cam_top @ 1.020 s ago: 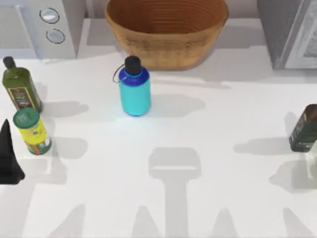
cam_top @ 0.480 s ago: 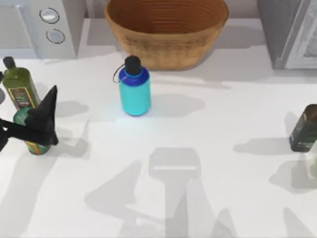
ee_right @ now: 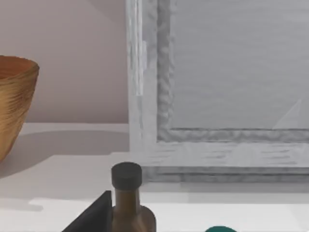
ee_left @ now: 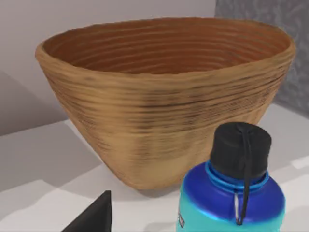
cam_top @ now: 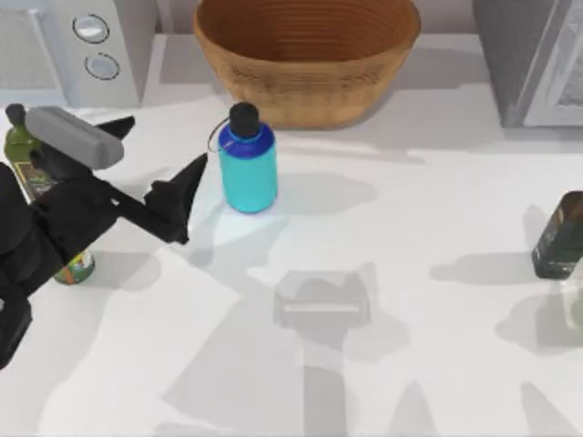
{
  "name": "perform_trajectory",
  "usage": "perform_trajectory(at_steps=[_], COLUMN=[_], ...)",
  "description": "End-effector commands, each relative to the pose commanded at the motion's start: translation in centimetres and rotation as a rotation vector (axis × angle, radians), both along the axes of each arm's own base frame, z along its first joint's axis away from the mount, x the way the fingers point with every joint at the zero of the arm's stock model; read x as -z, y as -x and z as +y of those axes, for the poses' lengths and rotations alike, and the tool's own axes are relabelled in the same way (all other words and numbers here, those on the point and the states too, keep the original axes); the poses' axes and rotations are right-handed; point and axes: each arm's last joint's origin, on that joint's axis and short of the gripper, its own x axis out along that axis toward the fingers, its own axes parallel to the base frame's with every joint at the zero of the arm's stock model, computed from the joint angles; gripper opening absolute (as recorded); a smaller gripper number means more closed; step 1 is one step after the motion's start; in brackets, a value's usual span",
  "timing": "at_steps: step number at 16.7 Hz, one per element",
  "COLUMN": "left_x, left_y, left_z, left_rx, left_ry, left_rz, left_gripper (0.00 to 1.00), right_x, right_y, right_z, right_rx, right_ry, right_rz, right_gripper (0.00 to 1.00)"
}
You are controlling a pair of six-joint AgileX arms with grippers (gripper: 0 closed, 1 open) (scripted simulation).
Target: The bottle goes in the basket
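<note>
The bottle (cam_top: 248,168), teal with a blue shoulder and black looped cap, stands upright on the white table just in front of the basket (cam_top: 305,91). The basket is a wide tan wicker bowl at the back centre with nothing showing inside it. My left gripper (cam_top: 166,147) hovers open just left of the bottle, one black finger reaching close to the bottle's side, not touching it. In the left wrist view the bottle (ee_left: 231,203) is close, with the basket (ee_left: 159,121) behind it. A black part of my right gripper (ee_right: 94,215) shows beside a dark bottle.
An olive-green oil bottle (cam_top: 27,150) and a yellow can (cam_top: 77,267) stand at the left, partly under my left arm. A white appliance (cam_top: 91,45) sits back left, a grey one (cam_top: 537,55) back right. A dark bottle (cam_top: 557,237) stands at the right edge.
My left arm has swung in from the left edge, over the can and oil bottle, toward the bottle. The bottle and basket have not moved.
</note>
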Motion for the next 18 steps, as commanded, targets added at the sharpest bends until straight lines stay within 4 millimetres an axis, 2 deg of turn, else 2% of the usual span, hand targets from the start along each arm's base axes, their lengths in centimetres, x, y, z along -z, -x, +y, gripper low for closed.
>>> perform_trajectory(at_steps=[5,8,11,18], left_x=[6.1,8.8,10.0,10.0], left_y=[-2.9,-3.9,-4.6,-4.6], left_z=[-1.6,-1.8,-1.4,-1.5], left_rx=[0.128,0.165,0.170,0.171], left_ry=[0.008,0.012,0.015,0.015], left_rz=[-0.015,-0.044,-0.080,-0.082], left_gripper=[1.00,1.00,1.00,1.00], right_x=[0.0,0.0,0.0,0.0], right_y=[0.0,0.0,0.0,0.0], right_z=[0.0,0.0,0.0,0.0], right_rx=[0.000,0.000,0.000,0.000], right_ry=[0.000,0.000,0.000,0.000], right_rz=[0.000,0.000,0.000,0.000], right_gripper=[1.00,1.00,1.00,1.00])
